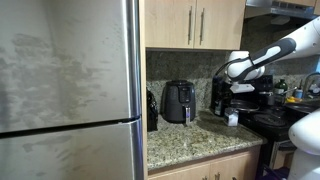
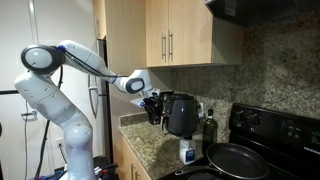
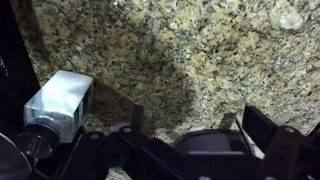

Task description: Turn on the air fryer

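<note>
Spread wide and holding nothing, the tool (image 3: 198, 124) pointed down at the speckled brown granite worktop (image 3: 190, 50) in the wrist view, with a small clear squarish bottle (image 3: 58, 100) off to one side of its fingers. In an exterior view the black, rounded, glossy air fryer (image 1: 179, 101) stood on that worktop against the backsplash, to the right of the tall stainless-steel fridge (image 1: 70, 80) and the black item beside it, apart from the tool.
</note>
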Robot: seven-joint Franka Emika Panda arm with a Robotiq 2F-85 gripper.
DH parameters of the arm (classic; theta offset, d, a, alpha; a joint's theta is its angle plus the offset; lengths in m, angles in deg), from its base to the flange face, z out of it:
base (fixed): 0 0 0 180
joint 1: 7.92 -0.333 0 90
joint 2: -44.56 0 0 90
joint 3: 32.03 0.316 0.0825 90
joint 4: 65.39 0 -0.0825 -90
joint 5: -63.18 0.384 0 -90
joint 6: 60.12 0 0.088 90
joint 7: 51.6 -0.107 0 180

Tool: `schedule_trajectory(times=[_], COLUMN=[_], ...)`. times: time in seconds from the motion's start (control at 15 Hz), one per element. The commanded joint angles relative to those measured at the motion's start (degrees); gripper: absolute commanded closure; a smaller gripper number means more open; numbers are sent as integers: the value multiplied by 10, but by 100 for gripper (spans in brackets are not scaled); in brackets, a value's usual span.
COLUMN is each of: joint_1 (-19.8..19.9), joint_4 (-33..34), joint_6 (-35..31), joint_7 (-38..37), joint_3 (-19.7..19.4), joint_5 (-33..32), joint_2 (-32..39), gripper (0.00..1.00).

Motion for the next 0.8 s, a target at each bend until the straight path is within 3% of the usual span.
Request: schedule_trajectory(times=[0.0,0.13,0.33,0.4,0.53,0.73], joint_1=[4,-21,-64,-111,-149,-190], joint_4=[1,19,9,44,63,120], joint_6=[2,64,21,61,39,-6], joint_7=[1,77,184,136,159,132], joint_3=[5,-21,-60,-14,-9,57], joint_5=[3,18,73,121,173,183], joint_2=[0,7,8,-1,-2,-4], gripper=[0,0,0,0,0,0])
